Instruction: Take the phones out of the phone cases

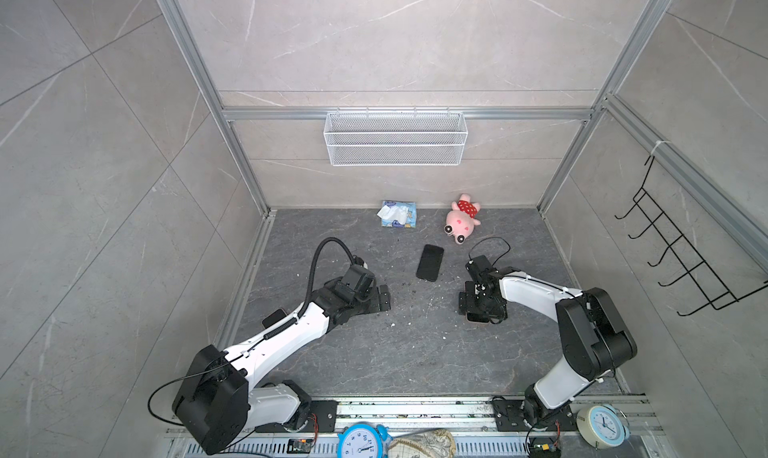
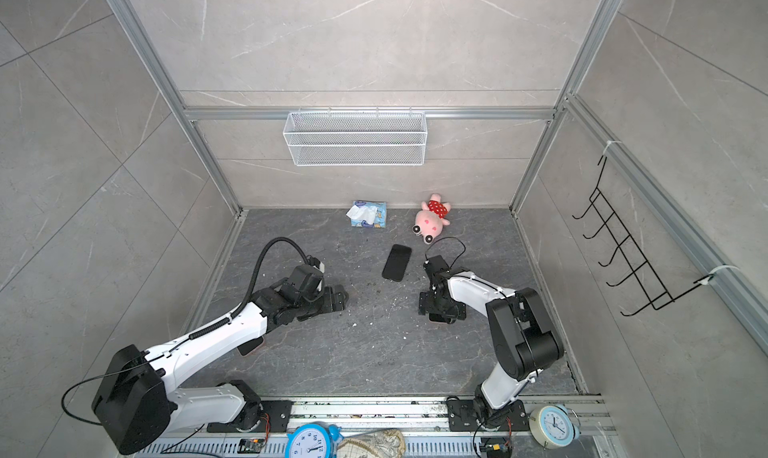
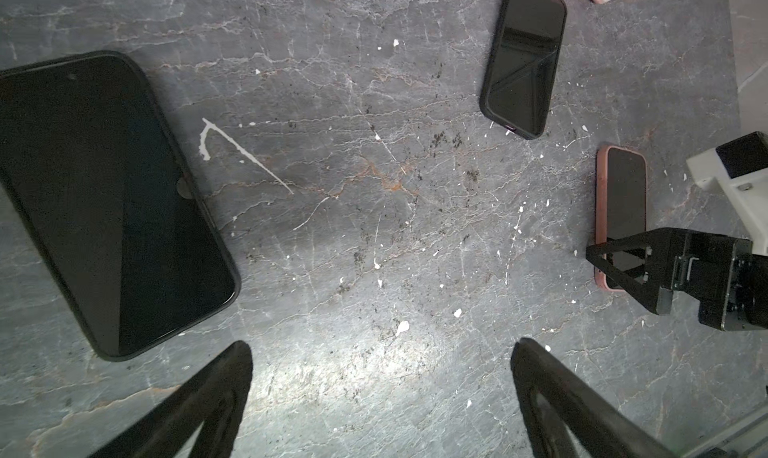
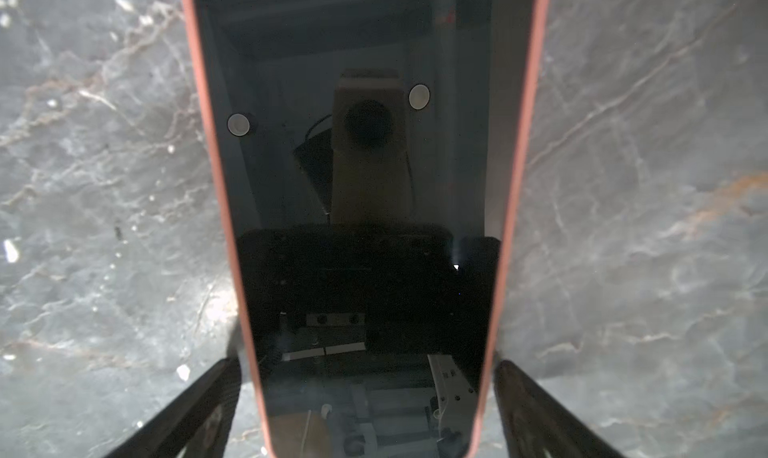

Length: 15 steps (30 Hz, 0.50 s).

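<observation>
A phone (image 4: 365, 165) with a dark screen lies face up on the stone table in a pink phone case (image 4: 515, 186). My right gripper (image 4: 368, 368) hangs over one end of it, open. Its fingers (image 4: 208, 406) stand on either side of the case, close to its long edges. In both top views the right gripper (image 1: 478, 310) points down and hides most of the phone. The left wrist view shows the same pink-cased phone (image 3: 621, 202) under a right finger. My left gripper (image 3: 382, 352) is open over bare table, a little left of centre in the top views (image 1: 385, 298).
A black phone (image 1: 430, 262) lies between the arms. Another large black phone (image 3: 112, 202) lies close beside the left gripper. A pink plush toy (image 1: 462, 219) and a tissue pack (image 1: 398, 214) sit by the back wall. A wire basket (image 1: 395, 138) hangs above them.
</observation>
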Motion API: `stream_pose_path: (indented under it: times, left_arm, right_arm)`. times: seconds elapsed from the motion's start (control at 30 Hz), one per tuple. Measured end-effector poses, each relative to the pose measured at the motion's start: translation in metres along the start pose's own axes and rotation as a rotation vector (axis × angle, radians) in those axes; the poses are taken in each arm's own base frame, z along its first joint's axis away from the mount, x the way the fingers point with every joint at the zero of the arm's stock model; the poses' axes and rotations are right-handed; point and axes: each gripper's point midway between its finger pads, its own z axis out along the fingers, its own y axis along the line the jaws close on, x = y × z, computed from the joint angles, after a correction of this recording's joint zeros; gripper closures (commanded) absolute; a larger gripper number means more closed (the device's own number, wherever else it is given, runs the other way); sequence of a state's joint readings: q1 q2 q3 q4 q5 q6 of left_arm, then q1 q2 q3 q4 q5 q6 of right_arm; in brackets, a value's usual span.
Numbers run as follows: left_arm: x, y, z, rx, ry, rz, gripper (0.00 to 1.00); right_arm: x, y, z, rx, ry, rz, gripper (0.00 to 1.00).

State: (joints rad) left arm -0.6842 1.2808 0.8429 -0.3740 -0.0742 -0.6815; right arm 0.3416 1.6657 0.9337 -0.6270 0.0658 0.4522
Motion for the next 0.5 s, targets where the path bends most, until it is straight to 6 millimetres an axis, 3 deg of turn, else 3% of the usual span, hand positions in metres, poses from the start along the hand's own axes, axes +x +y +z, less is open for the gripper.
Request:
stream_pose_path:
  times: [0.1,0.4,0.5]
  left_arm:
    - [-0.002,-0.011,0.006,0.015,0.005,0.015,0.01]
    - [-0.003,-0.035,0.026,0.076,0.025,0.005,0.01]
    - [-0.005,-0.047,0.036,0.128,0.03,-0.035,0.01]
  right_arm:
    - [-0.001,-0.001,0.001,-0.007,0.006,0.001,0.11]
    - [-0.004,-0.004,0.001,-0.016,0.008,-0.016,0.46]
    - [-0.004,-0.003,0.0,-0.021,0.007,-0.021,0.52]
